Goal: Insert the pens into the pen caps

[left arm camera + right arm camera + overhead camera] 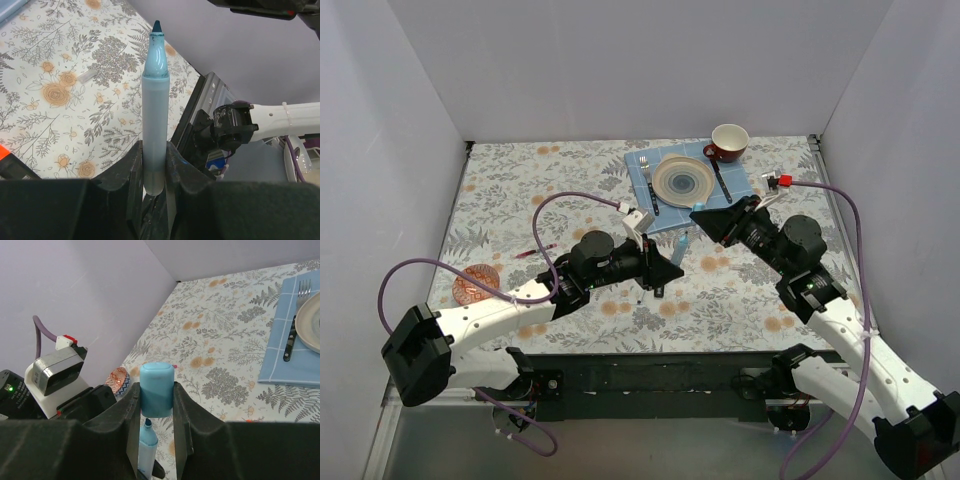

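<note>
One floral tablecloth [520,190] covers the whole work surface. Over it the two arms reach toward the middle: the left arm [490,315] comes in from 8 o'clock and the right arm [840,320] from 4 o'clock. Their tips are close together just right of centre.

A blue placemat [745,180] lies at about 1 o'clock and carries a plate [660,185] with blue rings. A fork [648,185] lies on the plate's left and a knife [720,180] on its right. A red cup [728,143] stands at the mat's far edge, and a small patterned dish [477,284] sits near 9 o'clock.

The left gripper [154,160] is clenched on the light-blue marker [154,125] low on its barrel. The marker stands straight out from the fingers [132,170] with its dark tip bare. A thin red pen [532,251] lies on the cloth around 9 o'clock, between the dish and the left arm's wrist.

The right gripper [156,400] squeezes the light-blue cap [156,389] between both fingers. In the right wrist view the marker's tip shows just under the cap at 6 o'clock — near its mouth but not inside it.
</note>
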Controlling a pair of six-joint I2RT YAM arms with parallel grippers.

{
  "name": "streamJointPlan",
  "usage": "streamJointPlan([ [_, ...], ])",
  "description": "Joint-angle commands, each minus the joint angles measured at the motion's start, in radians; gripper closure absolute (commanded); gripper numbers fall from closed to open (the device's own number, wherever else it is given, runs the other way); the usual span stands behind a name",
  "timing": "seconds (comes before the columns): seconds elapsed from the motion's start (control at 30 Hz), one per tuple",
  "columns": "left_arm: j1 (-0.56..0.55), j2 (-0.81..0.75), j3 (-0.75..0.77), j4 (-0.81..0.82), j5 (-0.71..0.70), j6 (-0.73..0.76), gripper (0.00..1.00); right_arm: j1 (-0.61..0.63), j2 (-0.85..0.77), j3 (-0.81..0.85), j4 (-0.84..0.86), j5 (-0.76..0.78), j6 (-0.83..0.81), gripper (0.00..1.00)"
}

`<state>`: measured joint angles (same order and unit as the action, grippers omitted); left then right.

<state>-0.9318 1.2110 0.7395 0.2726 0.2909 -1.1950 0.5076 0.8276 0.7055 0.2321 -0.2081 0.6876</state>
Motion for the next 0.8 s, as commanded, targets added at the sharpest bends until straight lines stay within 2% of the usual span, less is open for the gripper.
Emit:
streamJointPlan([
  [0.0,-0.007,-0.004,0.047,0.020,-0.032,0.005,1.00,0.012,-0.033,-0.009,0.047,0.012,0.009,0.99],
  [0.77,-0.007,0.001,0.057,0.022,-0.039,0.012,1.00,0.115,0.019,0.037,0.007,0.090,-0.034,0.99],
])
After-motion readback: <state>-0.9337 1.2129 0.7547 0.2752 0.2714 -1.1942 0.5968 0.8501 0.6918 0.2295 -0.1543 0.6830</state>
